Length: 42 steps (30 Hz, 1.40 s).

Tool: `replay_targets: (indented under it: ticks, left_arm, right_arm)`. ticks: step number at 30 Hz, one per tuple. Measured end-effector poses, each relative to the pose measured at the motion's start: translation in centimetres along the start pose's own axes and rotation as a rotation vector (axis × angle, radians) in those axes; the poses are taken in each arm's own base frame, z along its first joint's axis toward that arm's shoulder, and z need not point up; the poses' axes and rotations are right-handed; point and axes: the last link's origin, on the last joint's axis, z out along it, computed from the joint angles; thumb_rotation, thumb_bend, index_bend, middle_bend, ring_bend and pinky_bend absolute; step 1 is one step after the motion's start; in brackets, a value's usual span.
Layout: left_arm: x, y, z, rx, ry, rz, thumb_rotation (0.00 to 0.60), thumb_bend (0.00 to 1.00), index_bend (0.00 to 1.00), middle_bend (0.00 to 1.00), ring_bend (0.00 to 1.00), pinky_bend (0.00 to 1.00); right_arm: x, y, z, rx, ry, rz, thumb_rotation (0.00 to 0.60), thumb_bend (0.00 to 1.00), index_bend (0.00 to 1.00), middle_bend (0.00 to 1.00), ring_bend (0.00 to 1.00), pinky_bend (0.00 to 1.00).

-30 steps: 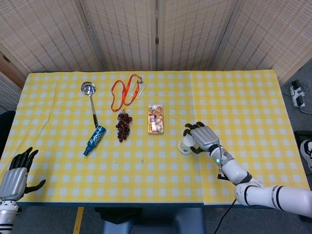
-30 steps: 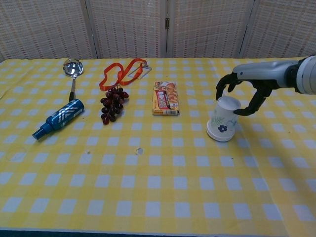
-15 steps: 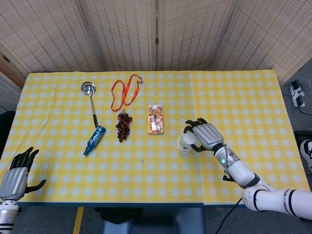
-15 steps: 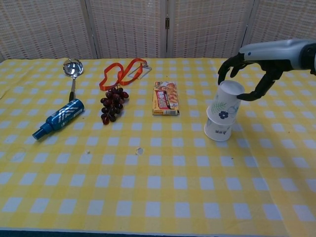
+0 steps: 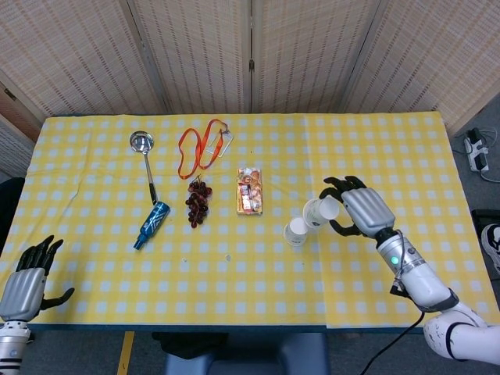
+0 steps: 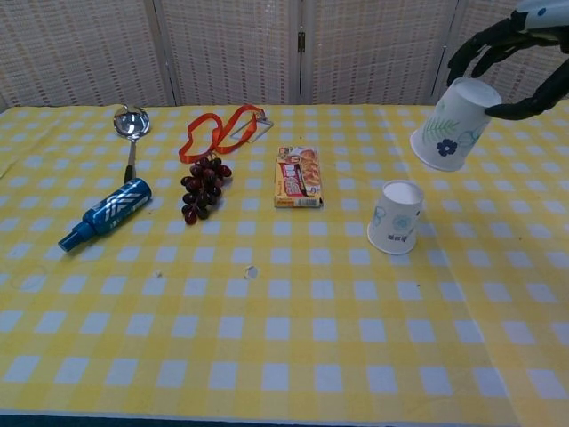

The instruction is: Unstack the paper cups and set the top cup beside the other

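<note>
A white paper cup (image 6: 396, 216) with a blue flower print stands upside down on the yellow checked table (image 6: 284, 338); the head view shows this cup (image 5: 296, 232) right of centre. My right hand (image 5: 358, 207) grips a second, matching paper cup (image 6: 453, 124) in the air, tilted, above and to the right of the first; it appears again as the lifted cup (image 5: 321, 212) in the head view. The two cups are apart. My right hand (image 6: 516, 49) wraps the lifted cup's base. My left hand (image 5: 30, 275) rests open at the table's near left corner.
A snack packet (image 6: 299, 177), a bunch of dark grapes (image 6: 204, 186), an orange lanyard (image 6: 222, 131), a blue bottle (image 6: 105, 213) and a metal ladle (image 6: 131, 129) lie left of the cups. A small scrap (image 6: 252, 271) sits near the middle.
My right hand has lifted the top cup off the lower one and carried it up and to the right. The lower cup stays on the table. The left hand has not moved.
</note>
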Motion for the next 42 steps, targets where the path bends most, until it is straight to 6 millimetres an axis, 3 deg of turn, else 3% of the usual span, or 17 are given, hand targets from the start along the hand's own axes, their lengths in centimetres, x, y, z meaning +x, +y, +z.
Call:
replay_targets:
  ticks: [7,15,21,32,42]
  left_arm:
    - [-0.2,0.2,0.2,-0.009,-0.007,0.002,0.600,0.26,0.06,0.00,0.00,0.00]
    - [-0.2,0.2,0.1,-0.002,-0.012,0.003,0.600,0.26,0.06,0.00,0.00,0.00]
    - [-0.2,0.1,0.0,0.003,-0.015,0.003,0.600,0.26,0.06,0.00,0.00,0.00]
    - [-0.3,0.1,0.1,0.004,-0.021,0.003,0.600,0.26,0.05,0.00,0.00,0.00]
    - [-0.4,-0.1,0.1,0.009,-0.024,0.004,0.600,0.26,0.05,0.00,0.00,0.00]
  right_arm:
    - [-1.0,3.1,0.1,-0.074,-0.014,0.023,0.600,0.43,0.35,0.16,0.18,0.08]
    - [-5.2,5.5,1.3,-0.114,-0.084,0.037,0.600,0.43,0.35,0.16,0.18,0.09]
    - [-7.3,6.0,1.9,-0.104,-0.130,0.052,0.600,0.43,0.35,0.16,0.18,0.09]
    - [-8.4,6.1,2.4,-0.094,-0.145,0.045,0.600,0.43,0.35,0.16,0.18,0.09]
    - [-8.4,6.2,2.3,-0.093,-0.152,0.028,0.600,0.43,0.11,0.14,0.15,0.08]
